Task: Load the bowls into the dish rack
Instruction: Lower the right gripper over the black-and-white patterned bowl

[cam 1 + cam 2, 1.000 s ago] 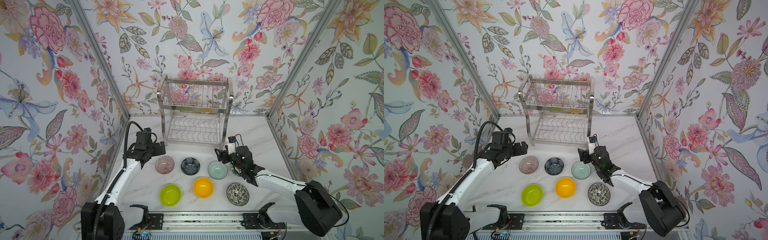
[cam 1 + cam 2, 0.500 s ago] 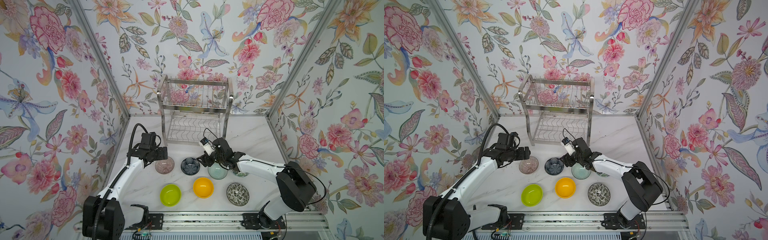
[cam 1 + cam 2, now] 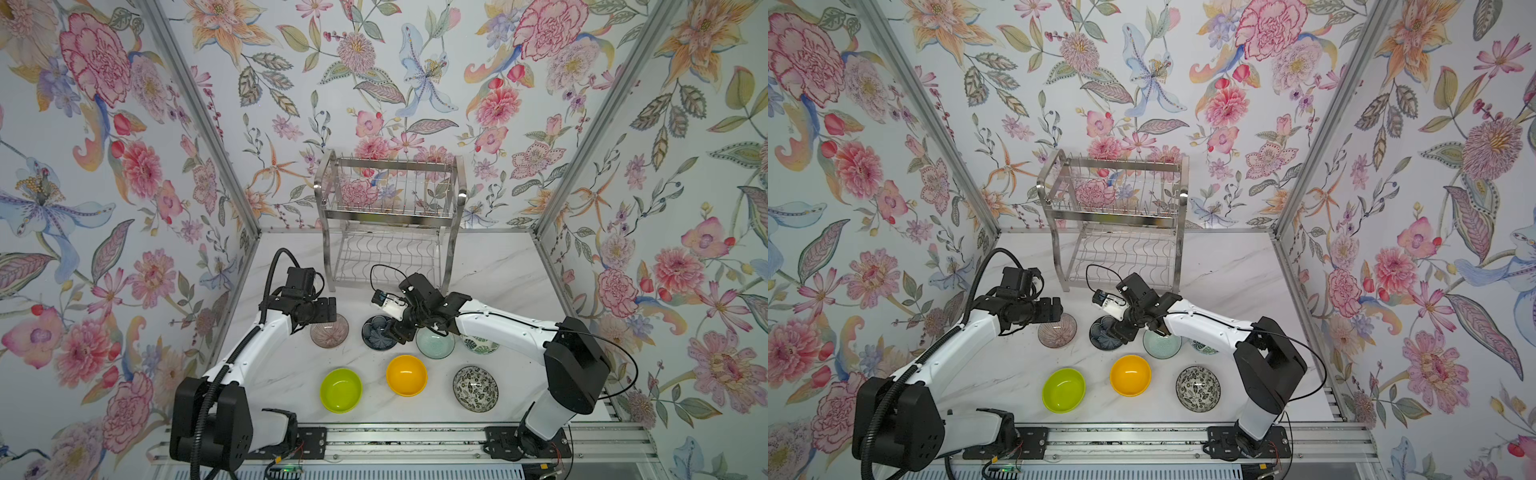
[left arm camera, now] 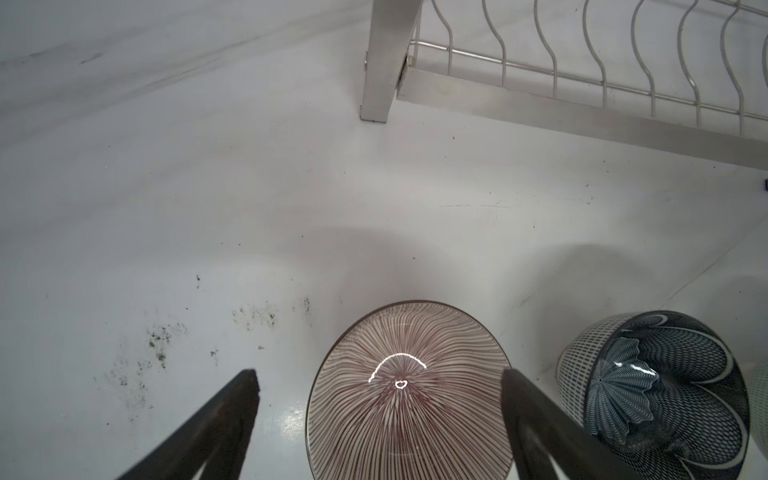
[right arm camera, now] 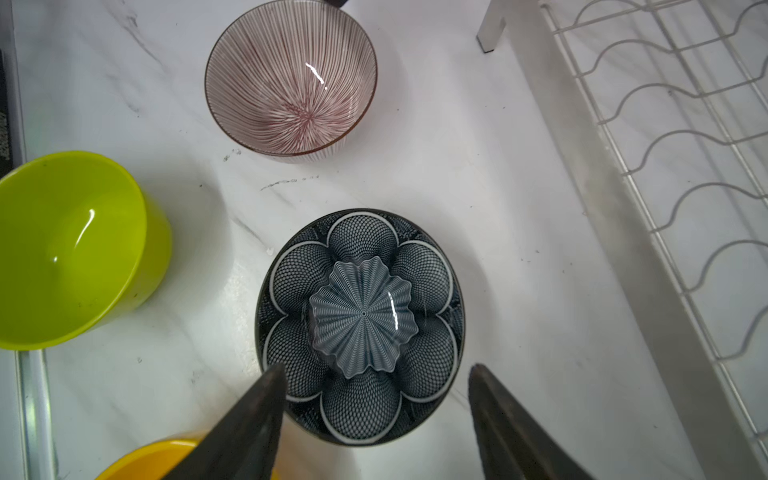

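Observation:
Several bowls stand on the white table in front of the steel dish rack (image 3: 388, 216) (image 3: 1117, 216). My left gripper (image 3: 328, 311) (image 4: 379, 376) is open just above the pinkish-brown ribbed bowl (image 3: 330, 334) (image 4: 407, 399), a finger on either side of it. Reaching across the middle, my right gripper (image 3: 395, 331) (image 5: 376, 370) is open over the near rim of the dark navy flower bowl (image 3: 376, 334) (image 5: 361, 324). One of its fingers hangs over the bowl's edge and the other outside the rim. Neither gripper holds anything.
Beside the navy bowl are a pale mint bowl (image 3: 435, 344) and a leaf-print bowl (image 3: 481, 345), both partly under my right arm. In the front row sit lime green (image 3: 340, 390), orange-yellow (image 3: 406, 375) and black-and-white floral (image 3: 475, 388) bowls. The rack's front leg (image 4: 378, 62) stands close by.
My right arm has swung left from beside the mint bowl to the navy bowl. My left gripper has moved down over the ribbed bowl. No bowl has moved.

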Robot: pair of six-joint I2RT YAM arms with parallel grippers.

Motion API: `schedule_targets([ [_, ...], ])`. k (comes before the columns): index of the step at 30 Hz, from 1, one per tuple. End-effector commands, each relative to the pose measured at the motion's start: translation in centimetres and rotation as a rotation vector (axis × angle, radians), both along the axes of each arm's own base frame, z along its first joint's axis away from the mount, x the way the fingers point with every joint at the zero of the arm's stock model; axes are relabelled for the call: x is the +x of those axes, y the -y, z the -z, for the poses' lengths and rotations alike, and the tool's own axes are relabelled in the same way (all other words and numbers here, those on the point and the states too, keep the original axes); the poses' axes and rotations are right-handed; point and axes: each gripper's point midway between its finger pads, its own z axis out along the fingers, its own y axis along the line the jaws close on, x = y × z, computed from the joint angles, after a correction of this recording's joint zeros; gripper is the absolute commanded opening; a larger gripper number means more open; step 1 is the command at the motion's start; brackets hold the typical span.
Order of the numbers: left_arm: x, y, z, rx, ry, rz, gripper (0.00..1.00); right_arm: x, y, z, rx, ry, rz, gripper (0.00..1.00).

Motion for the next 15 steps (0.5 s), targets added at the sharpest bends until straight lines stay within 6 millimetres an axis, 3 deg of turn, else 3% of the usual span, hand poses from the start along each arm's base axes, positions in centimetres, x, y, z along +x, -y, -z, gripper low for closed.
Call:
schedule_targets([
  [1,0.0,0.5,0.5,-0.022,0.009,0.029,0.94,-2.0,0.3,1.7,-0.115,0.009,-0.141,0.71],
  [8,0.3,0.6,-0.5,-0.124,0.053,0.011,0.94,-3.1,-0.9,1.9,-0.159,0.040,-0.228,0.71],
  [15,0.7,-0.9,-1.8,-0.145,0.121,-0.044,0.96,-3.9,-2.1,3.2,-0.223,0.047,-0.264,0.67],
])
